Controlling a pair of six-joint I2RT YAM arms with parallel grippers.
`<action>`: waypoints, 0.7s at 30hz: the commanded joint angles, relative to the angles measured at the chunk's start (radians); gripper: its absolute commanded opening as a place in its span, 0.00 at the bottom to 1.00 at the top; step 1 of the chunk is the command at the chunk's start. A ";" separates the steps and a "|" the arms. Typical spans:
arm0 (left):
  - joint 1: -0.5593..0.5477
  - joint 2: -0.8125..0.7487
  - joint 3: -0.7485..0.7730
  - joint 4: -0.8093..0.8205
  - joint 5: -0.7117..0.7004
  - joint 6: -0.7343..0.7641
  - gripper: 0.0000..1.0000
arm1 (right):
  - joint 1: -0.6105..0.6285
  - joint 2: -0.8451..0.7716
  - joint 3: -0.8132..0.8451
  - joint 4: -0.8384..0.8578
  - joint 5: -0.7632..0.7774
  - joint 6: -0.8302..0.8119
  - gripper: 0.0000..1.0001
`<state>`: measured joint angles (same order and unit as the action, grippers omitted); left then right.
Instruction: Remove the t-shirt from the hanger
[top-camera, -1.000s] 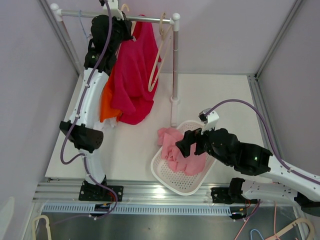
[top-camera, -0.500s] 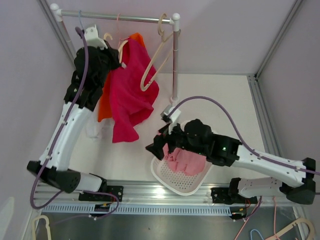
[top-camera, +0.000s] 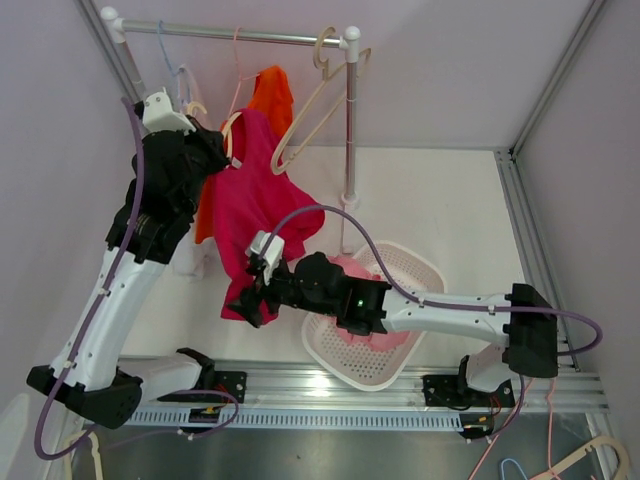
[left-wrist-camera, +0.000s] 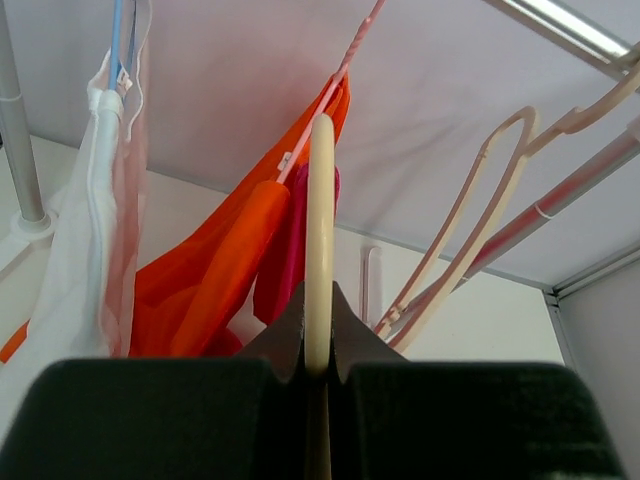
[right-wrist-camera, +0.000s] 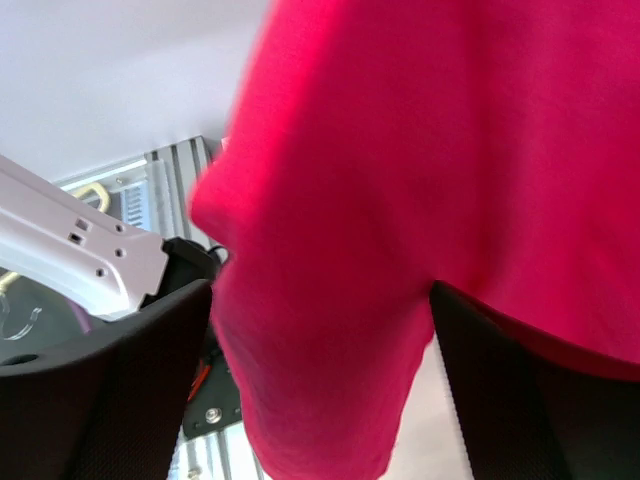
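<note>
1. Right arm: its base sits at the near right of the basket (top-camera: 425, 262). The arm reaches low across the basket toward the left. It hides part of the pink cloth (top-camera: 347, 266) lying inside.
2. Right gripper (top-camera: 243, 303) (right-wrist-camera: 320, 400): just left of the basket, fingers spread wide. The lower corner of the t-shirt (top-camera: 255, 205) (right-wrist-camera: 450, 150) hangs down between them. In the wrist view the fabric is blurred and fills most of the frame. Whether it touches either pad cannot be told.
3. T-shirt: magenta, suspended left of and beyond the basket, from the hanger (left-wrist-camera: 320, 200) down to the right gripper. In the top view its collar shows just right of the left gripper.
4. Left arm: its base lies well left of the basket at the near edge. The arm rises steeply and bends at the elbow, with the wrist held high.
5. Left gripper (top-camera: 212, 150) (left-wrist-camera: 318, 340): fingers pressed together on the hanger's cream stem. They cut off the hanger's lower part in the wrist view.
6. Orange garment (top-camera: 272, 90) (left-wrist-camera: 220, 260): just beyond the t-shirt. A white garment (left-wrist-camera: 80, 250) hangs to its left.
7. Rail (top-camera: 240, 35): farthest from the basket. It carries an empty hanger (top-camera: 315, 110) (left-wrist-camera: 470, 240) beside the post (top-camera: 349, 130) that stands just beyond the basket.
</note>
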<state>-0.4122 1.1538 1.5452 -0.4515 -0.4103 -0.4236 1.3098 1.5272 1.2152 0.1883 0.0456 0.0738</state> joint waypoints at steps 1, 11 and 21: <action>0.000 -0.014 -0.020 0.031 -0.005 -0.049 0.00 | 0.022 0.024 0.046 0.152 0.039 -0.019 0.81; 0.024 0.127 0.050 0.074 0.031 -0.049 0.01 | 0.409 -0.070 0.020 -0.008 0.191 0.108 0.00; 0.024 0.140 0.254 -0.047 0.114 -0.032 0.01 | 0.277 0.199 -0.101 0.045 0.099 0.428 0.00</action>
<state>-0.4000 1.3727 1.6680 -0.6029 -0.3485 -0.4362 1.6451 1.7309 1.1492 0.2657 0.2111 0.3744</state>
